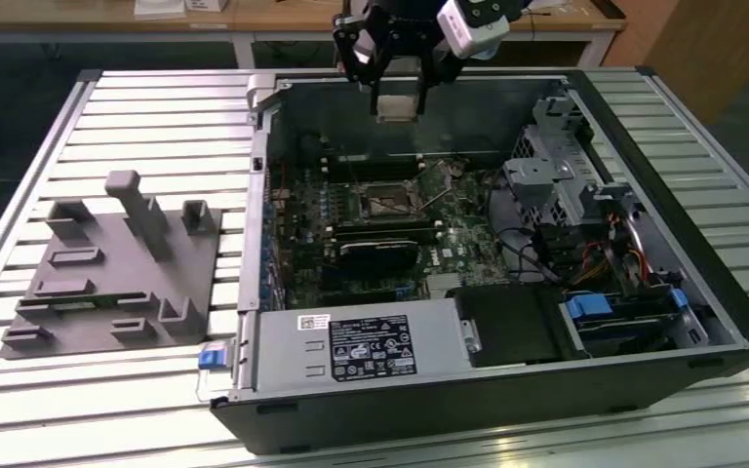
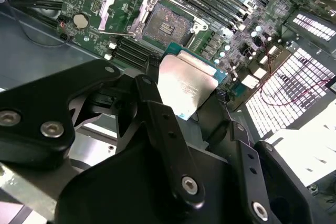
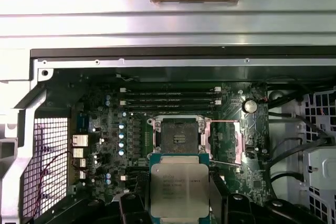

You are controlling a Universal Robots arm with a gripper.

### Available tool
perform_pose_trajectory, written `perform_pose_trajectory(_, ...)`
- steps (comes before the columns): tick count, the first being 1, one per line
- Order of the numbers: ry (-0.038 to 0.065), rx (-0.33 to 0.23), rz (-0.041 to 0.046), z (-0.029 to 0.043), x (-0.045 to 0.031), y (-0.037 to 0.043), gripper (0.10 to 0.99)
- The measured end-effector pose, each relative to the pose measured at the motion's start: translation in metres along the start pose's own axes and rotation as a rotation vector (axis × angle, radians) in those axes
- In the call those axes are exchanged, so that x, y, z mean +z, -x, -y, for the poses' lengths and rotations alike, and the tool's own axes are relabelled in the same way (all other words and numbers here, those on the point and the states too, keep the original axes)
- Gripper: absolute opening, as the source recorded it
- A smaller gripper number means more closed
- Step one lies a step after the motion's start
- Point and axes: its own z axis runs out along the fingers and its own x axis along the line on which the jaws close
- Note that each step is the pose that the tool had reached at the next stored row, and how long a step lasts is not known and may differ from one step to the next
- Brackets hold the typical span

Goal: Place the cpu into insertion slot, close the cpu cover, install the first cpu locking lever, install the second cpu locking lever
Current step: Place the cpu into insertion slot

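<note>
Fingers [image 2: 157, 111] of the gripper [image 2: 189, 103] are closed against two opposite edges of the cpu [image 2: 186, 82], which is gripped between them and touched by nothing else. The cpu is held in the air, raised well above the insertion slot [image 2: 167, 24] and well apart from it. The slot's dark centre lies bare, and the cpu cover [image 2: 107, 6] is swung open just beside the slot. The first step, placing the cpu, is judged to be in hand and not yet done. Seating is judged to call for the chip to be squared over the slot, its edges matched to the silvery rim, and kept flat. The pale metal top is turned up, away from the slot. Because the chip is square, no long axis is marked. Its edges appear roughly parallel to the slot's edges.
</note>
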Motion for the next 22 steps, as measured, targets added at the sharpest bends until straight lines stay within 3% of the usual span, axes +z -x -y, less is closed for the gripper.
perform_pose_trajectory(22, 0.000, -0.003, 0.0032, 0.0018, 0.0221, 0.0002, 0.541)
